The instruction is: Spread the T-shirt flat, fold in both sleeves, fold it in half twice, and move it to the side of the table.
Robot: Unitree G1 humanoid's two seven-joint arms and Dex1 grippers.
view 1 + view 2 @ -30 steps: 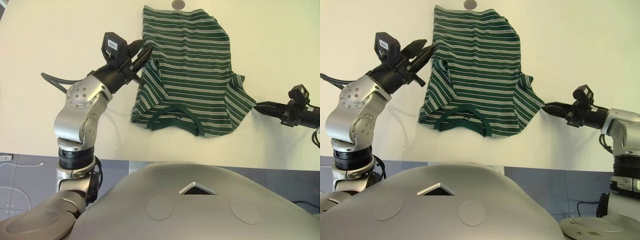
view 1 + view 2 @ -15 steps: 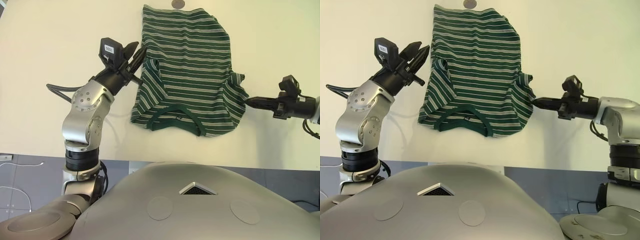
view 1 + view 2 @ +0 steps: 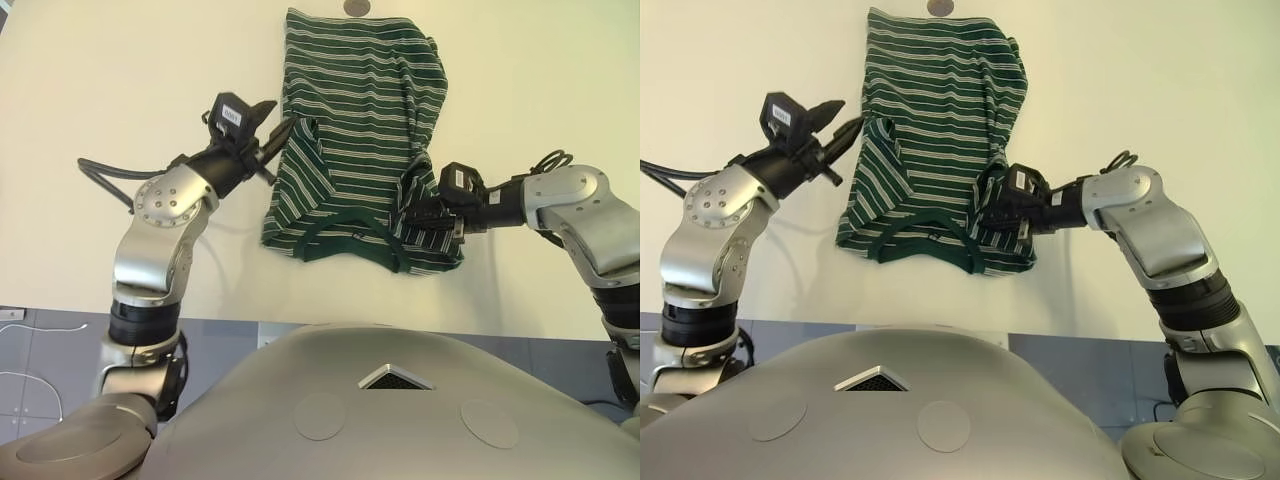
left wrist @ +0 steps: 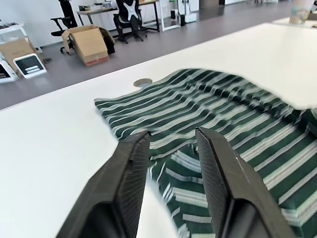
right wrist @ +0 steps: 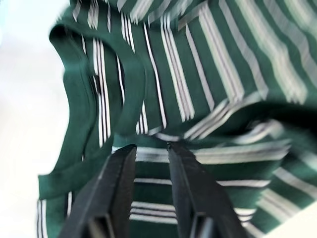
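- On the left: left tool (image 4: 173, 133) low beside the left sleeve, open a fair bit, holding nothing.
- In the middle: green striped T-shirt (image 3: 360, 110) lying on the white desk (image 3: 120, 60), neck hole toward the robot, hem far away by a small round grey disc (image 3: 355, 6).
- Left sleeve looks folded in over the body; right side bunched up and lying partly over the body, not flat yet.
- On the right: right tool (image 5: 150, 145) down on the shirt by the bunched right sleeve. It looks open only a little; cannot tell if gripping any cloth.
- Soft, light and floppy, most likely, so bound to sag and wrinkle if lifted by one spot.
- Best taken at an edge or corner — a sleeve end, a hem corner — with a small pinch of cloth, then laid down slowly and smoothed flat.
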